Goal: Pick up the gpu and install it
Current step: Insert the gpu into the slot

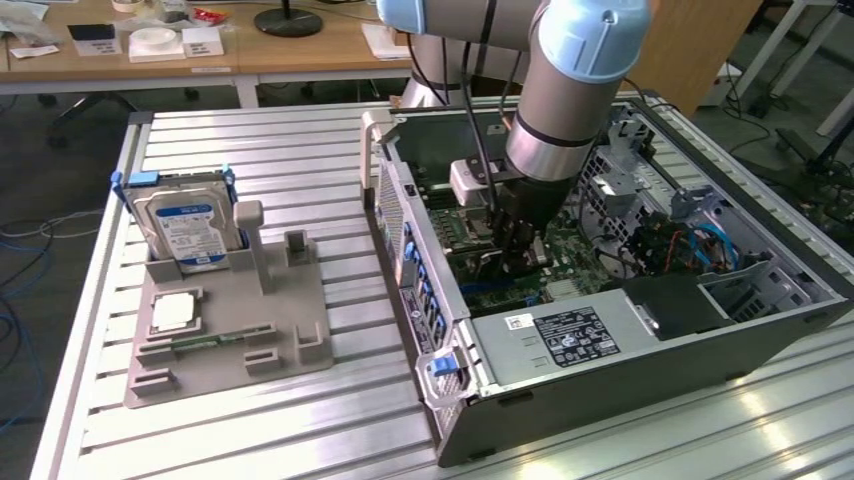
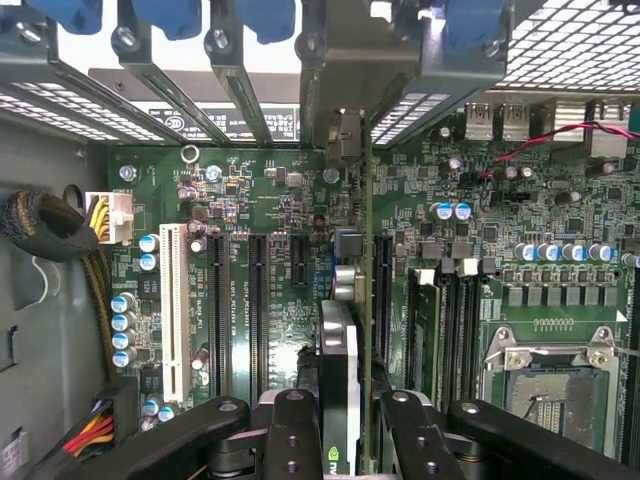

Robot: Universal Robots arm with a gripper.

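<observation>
My gripper (image 2: 345, 445) is shut on the gpu (image 2: 340, 360), a thin dark card that the wrist view shows edge-on between the black fingers (image 2: 290, 430). The card hangs just above the green motherboard (image 2: 280, 220), close beside a long black expansion slot (image 2: 383, 290). Its far end reaches toward the rear slot brackets of the case. In the exterior view the gripper (image 1: 514, 255) is lowered deep inside the open computer case (image 1: 641, 340), over the motherboard (image 1: 461, 235).
Other black slots (image 2: 255, 300) and an empty processor socket (image 2: 555, 385) lie on either side of the card. On the exterior view's left, a grey fixture (image 1: 267, 330) holds a hard drive (image 1: 187, 225) and a square processor chip (image 1: 174, 312). Cables (image 1: 701, 245) crowd the case's far side.
</observation>
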